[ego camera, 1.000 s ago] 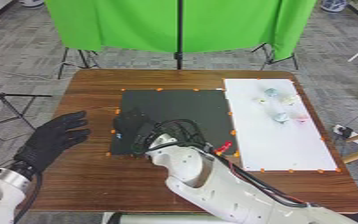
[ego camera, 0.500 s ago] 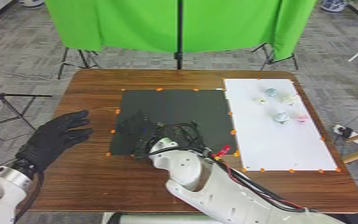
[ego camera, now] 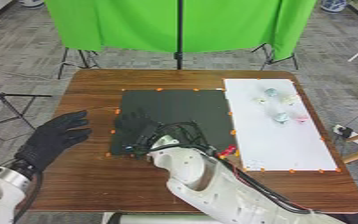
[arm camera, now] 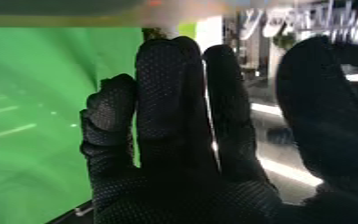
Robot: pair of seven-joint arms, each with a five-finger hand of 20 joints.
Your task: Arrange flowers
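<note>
The brown wooden tabletop (ego camera: 78, 180) spans the head view, and past its far edge hangs the green cloth (ego camera: 131, 25). On the tabletop lie a dark mat (ego camera: 180, 102) and, to its right, a white board (ego camera: 286, 147) (the two sit edge to edge, or nearly so). The white right arm (ego camera: 198, 175) reaches over the near part of the mat. The left hand (ego camera: 51, 140) is over the tabletop, left of the mat, its fingers straight and slightly spread. The right hand (ego camera: 137, 129) is over the mat's left part; up close, this right hand (arm camera: 175, 190) has straight fingers, two pressed together and the others apart, with the thumb well clear (nothing pinched that I can see). The flowers (ego camera: 281, 118), small bluish, whitish and pink heads, sit on the far half of the board. A small red thing (ego camera: 229, 150) shows beside the right arm (too small to name).
</note>
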